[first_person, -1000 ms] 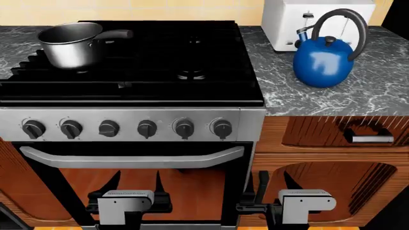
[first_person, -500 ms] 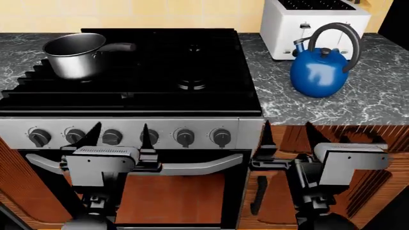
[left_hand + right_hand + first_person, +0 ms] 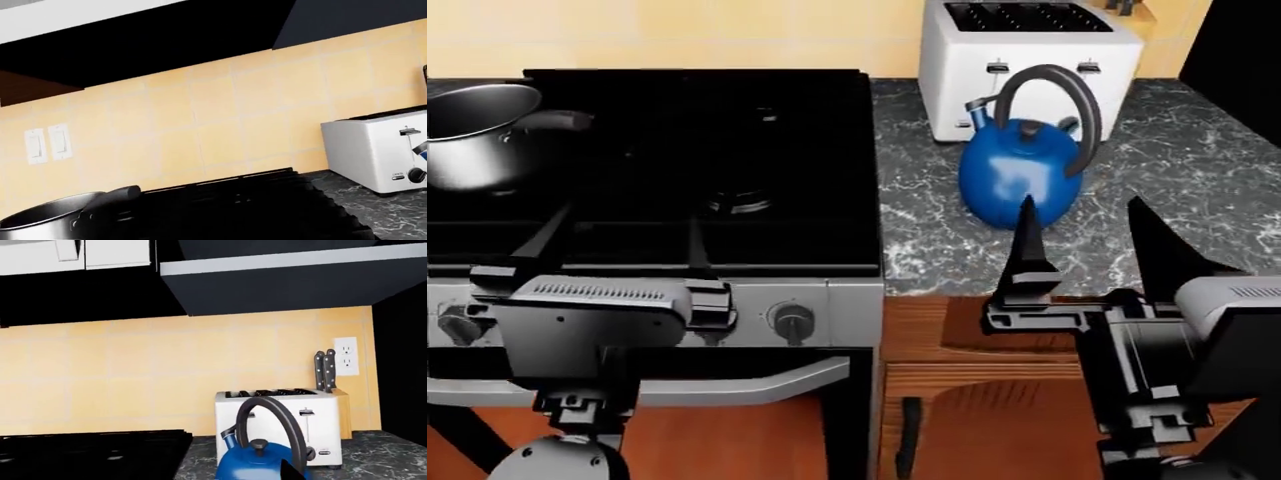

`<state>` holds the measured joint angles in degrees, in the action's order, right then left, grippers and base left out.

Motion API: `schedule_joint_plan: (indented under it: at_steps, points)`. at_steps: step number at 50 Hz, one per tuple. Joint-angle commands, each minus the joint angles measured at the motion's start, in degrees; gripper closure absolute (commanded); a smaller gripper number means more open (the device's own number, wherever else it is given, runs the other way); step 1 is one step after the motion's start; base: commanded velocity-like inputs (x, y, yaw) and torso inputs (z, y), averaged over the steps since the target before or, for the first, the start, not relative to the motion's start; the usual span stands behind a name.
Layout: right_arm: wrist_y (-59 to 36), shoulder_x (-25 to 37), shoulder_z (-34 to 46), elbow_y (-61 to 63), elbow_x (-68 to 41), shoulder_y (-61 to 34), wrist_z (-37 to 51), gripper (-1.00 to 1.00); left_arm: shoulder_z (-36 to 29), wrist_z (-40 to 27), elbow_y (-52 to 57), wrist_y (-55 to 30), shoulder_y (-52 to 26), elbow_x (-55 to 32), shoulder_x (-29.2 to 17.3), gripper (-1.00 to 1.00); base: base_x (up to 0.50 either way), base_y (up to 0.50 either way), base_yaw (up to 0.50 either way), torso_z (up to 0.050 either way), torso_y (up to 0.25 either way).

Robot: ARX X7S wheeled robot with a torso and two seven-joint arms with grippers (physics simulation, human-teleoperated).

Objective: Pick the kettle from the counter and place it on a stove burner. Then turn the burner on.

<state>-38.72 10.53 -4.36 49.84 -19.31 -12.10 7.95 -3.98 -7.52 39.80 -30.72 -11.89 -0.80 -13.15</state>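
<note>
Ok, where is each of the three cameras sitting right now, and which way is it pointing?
Head view: high, looking down over black stove top and veined grey counter; both open grippers show, left, right.
Left wrist view: low, facing the yellow tiled wall; no gripper visible.
Right wrist view: low, facing the glossy blue kettle; one fingertip shows.
All three share the white toaster.

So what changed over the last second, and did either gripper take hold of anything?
Both arms rose from below the oven door to counter height. The right gripper now stands open just short of the glossy blue kettle with the black arched handle, and the left gripper is open before the stove. Nothing was grasped. Kettle and steel saucepan kept their places; the view shifted.
</note>
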Motion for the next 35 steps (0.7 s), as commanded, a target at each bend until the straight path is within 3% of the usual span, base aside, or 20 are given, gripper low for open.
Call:
schedule_joint_plan:
  at_steps: [1,15,27,31,35]
  points:
    - [-0.6,1.1,-0.7,4.2,-0.9,0.4,1.0,-1.0,-0.2,-0.2,2.8,-1.1,-0.2,0.0,-1.1,-1.0,0.39,-0.45,0.0,0.0,0.0]
    - [1.6,2.0,-0.9,6.1,-1.5,1.6,1.0,-1.0,-0.1,0.0,4.4,-3.0,-0.2,-1.3,-1.4,-1.0,0.44,-0.35,0.0,0.0,0.0]
    - [3.5,2.3,-1.4,8.0,-4.2,2.5,0.7,-1.0,0.5,-0.1,5.3,-3.4,-0.3,-2.4,-1.4,-1.0,0.5,-0.05,0.0,0.0,0.0]
    - [-1.4,2.9,-4.0,9.5,-10.5,0.8,2.2,-1.0,0.1,-0.2,5.9,-3.8,-0.3,-2.5,-1.5,-1.0,0.25,0.02,0.0,0.0,0.004]
    - [-10.7,9.0,-4.6,10.0,-21.8,-5.1,9.4,-1.0,-0.2,-0.3,6.6,-4.1,-0.2,-2.5,-1.6,-1.0,0.0,0.0,0.0,0.0,0.0]
